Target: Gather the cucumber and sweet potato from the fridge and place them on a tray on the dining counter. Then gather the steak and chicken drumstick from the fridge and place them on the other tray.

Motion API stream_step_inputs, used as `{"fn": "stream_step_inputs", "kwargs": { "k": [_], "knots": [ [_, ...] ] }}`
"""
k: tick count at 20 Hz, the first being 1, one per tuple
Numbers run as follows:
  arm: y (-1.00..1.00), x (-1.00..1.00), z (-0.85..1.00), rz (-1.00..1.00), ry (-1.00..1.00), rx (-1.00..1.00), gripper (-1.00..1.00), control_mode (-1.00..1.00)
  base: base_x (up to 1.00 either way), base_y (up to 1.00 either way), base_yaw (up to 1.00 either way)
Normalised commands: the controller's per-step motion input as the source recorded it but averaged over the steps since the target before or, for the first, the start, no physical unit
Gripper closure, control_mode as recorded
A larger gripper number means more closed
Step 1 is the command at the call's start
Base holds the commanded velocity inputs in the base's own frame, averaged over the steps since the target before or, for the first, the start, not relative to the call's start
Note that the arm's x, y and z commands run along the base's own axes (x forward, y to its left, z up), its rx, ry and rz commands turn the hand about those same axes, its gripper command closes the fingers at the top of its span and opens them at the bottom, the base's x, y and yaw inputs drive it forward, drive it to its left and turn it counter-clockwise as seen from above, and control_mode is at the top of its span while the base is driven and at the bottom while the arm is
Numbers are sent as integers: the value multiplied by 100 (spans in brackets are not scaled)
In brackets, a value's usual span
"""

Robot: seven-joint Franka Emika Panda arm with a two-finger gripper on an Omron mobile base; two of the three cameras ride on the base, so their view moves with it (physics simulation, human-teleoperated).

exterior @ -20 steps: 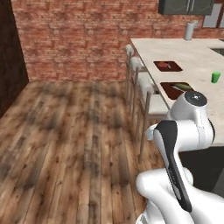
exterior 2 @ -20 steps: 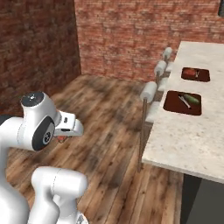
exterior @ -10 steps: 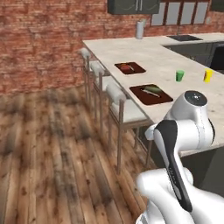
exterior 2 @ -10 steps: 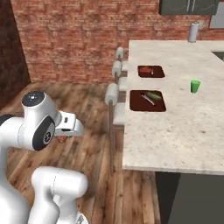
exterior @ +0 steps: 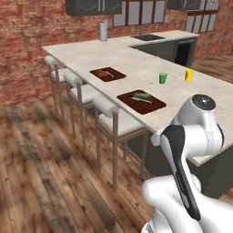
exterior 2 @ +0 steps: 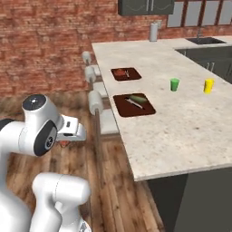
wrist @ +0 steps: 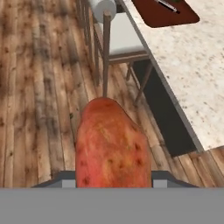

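A reddish-orange sweet potato point(wrist: 111, 144) sits between my fingers, and my gripper point(wrist: 111, 183) is shut on it, held high over the wooden floor beside the counter. In the right base view the gripper point(exterior 2: 67, 141) hangs at the left of the picture with a bit of red showing under it. On the dining counter point(exterior 2: 181, 127) the nearer dark tray point(exterior 2: 122, 108) point(exterior: 154, 105) point(wrist: 162, 17) holds a green cucumber point(exterior 2: 137, 99) point(exterior: 144, 95) and a thin pale item. The farther tray point(exterior 2: 133, 76) point(exterior: 116, 75) carries a small reddish item.
Bar stools point(exterior: 107, 105) point(exterior 2: 96, 103) point(wrist: 105, 8) line the counter's near side. A green cup point(exterior 2: 174, 84) point(exterior: 163, 78) and a yellow cup point(exterior 2: 208, 85) point(exterior: 189, 74) stand past the trays. A silver canister point(exterior 2: 154, 31) and a sink point(exterior: 146, 37) are at the far end.
The base has driven and turned, so the counter, trays and stools now appear closer and more central. The sweet potato has stayed in the gripper.
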Motion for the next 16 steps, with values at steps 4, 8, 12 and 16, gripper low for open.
{"fn": "stream_step_inputs", "kwargs": {
  "k": [4, 8, 12, 16],
  "knots": [
    [0, 0, 0, 0, 0, 0, 100, 100, 39, 53, -46],
    [0, 0, 0, 0, 0, 0, 100, 100, 35, 47, -46],
    [0, 0, 0, 0, 0, 0, 100, 100, 30, 54, -46],
    [0, 0, 0, 0, 0, 0, 100, 100, 26, 59, -47]
  ]
}}
